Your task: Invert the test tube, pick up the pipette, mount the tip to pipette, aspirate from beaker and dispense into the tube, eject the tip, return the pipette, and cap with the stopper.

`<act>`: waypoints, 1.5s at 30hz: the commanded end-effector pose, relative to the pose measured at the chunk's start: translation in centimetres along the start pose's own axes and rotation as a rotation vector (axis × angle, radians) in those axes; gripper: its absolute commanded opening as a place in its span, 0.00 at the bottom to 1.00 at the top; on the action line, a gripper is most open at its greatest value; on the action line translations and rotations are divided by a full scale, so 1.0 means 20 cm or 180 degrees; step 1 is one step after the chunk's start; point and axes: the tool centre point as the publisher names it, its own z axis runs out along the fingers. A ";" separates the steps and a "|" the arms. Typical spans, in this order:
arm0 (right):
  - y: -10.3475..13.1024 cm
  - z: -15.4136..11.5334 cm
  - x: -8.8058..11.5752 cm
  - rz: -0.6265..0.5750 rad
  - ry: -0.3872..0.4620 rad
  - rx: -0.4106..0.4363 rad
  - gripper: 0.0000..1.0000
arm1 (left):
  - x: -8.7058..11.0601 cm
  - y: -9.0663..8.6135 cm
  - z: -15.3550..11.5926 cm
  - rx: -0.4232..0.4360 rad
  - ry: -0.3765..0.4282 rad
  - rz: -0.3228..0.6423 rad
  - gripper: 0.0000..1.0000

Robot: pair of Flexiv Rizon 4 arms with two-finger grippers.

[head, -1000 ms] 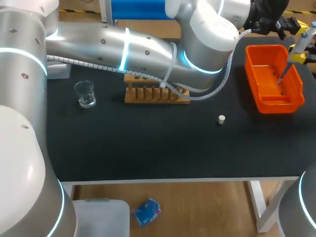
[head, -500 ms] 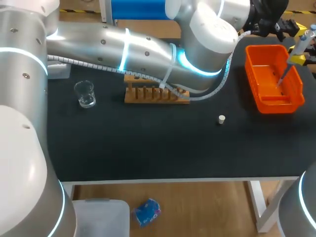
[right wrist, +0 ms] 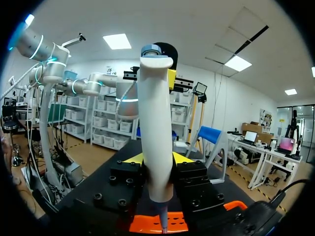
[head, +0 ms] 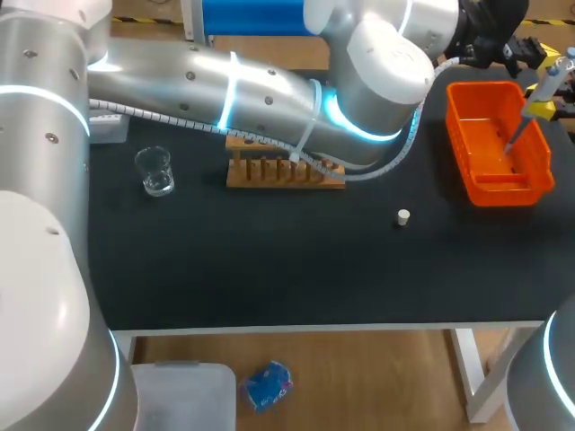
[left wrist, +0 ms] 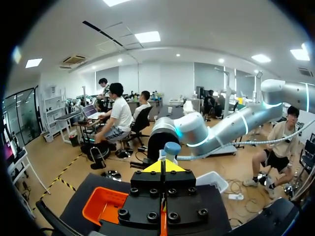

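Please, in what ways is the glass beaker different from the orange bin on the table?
The beaker is clear and round; the orange bin is opaque and rectangular. The beaker is much smaller than the bin. The beaker stands at the table's left side, the bin at its right. The pipette points down over the bin; nothing hangs over the beaker. Both stand upright, open on top.

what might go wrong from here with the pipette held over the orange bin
1. The left pincer, shut, sits right at the top of the pipette. An off-centre push could tilt or slip the pipette in the right pincer, which grips it from both sides.
2. The left arm's cable runs well above the wooden rack. If that arm comes down low, the cable might snag the rack and drag it.
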 end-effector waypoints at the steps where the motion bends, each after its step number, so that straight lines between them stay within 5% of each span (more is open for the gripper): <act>1: 0.07 0.01 -0.02 0.0001 0.0016 0.0003 0.00 | -0.01 0.05 0.06 -0.0051 0.0026 0.0004 0.00; 18: 0.07 0.01 -0.02 0.0001 0.0016 0.0003 0.00 | -0.02 0.06 0.05 0.0042 -0.0002 0.0041 0.00; 31: 0.07 0.01 -0.02 0.0001 0.0016 0.0003 0.00 | -0.02 -0.09 -0.04 0.0199 -0.0099 0.0143 0.00; 32: 0.07 0.01 -0.02 0.0001 0.0016 0.0003 0.00 | -0.02 -0.10 -0.04 0.0194 -0.0103 0.0145 0.07; 34: 0.07 0.01 -0.02 0.0001 0.0016 0.0003 0.00 | -0.03 -0.12 -0.05 0.0162 -0.0125 0.0147 1.00; 45: 0.07 0.01 -0.02 0.0001 0.0016 0.0003 0.00 | -0.04 -0.14 -0.11 0.0055 -0.0074 0.0130 1.00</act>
